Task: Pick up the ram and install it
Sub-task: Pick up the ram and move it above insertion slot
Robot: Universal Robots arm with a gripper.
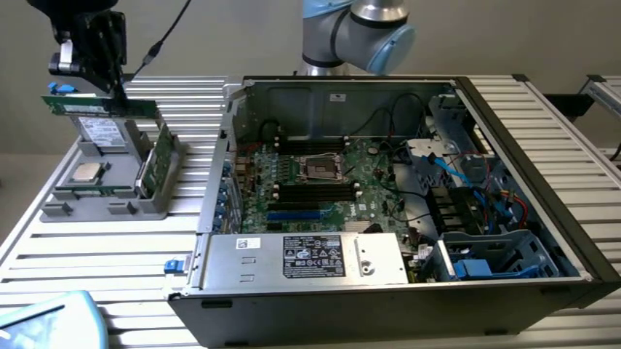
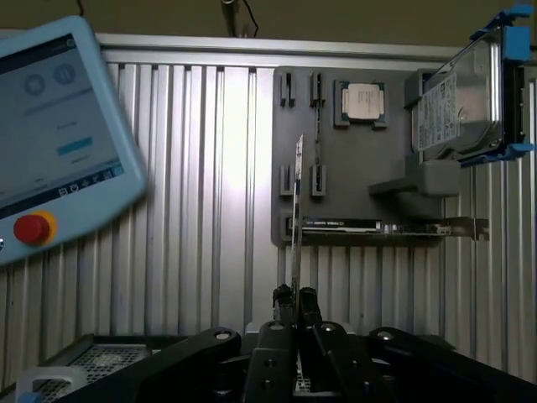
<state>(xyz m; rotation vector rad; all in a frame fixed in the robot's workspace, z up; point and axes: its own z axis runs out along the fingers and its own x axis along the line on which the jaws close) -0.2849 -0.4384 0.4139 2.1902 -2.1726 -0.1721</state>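
My gripper (image 1: 116, 96) hangs at the far end of the exterior view's left, shut on the ram (image 1: 97, 107). The ram is a long, thin green stick held level by its upper edge, lifted clear above the grey holder (image 1: 92, 207). In the wrist view the ram (image 2: 297, 201) shows edge-on as a thin vertical line. It is pinched between the two black fingers of the gripper (image 2: 295, 295), with the grey holder (image 2: 352, 193) beyond it. The open computer case (image 1: 543, 218) lies toward the exterior view's right, its motherboard (image 1: 321, 182) and black memory slots (image 1: 315, 193) exposed.
The holder carries a square silver processor (image 1: 87, 172), a hard drive (image 1: 102, 131) and a wider green card (image 1: 155, 163). The case's left wall (image 1: 218, 167) stands between holder and motherboard. A pale blue teach pendant (image 1: 49, 323) lies at the front corner of the slatted table (image 1: 116, 247).
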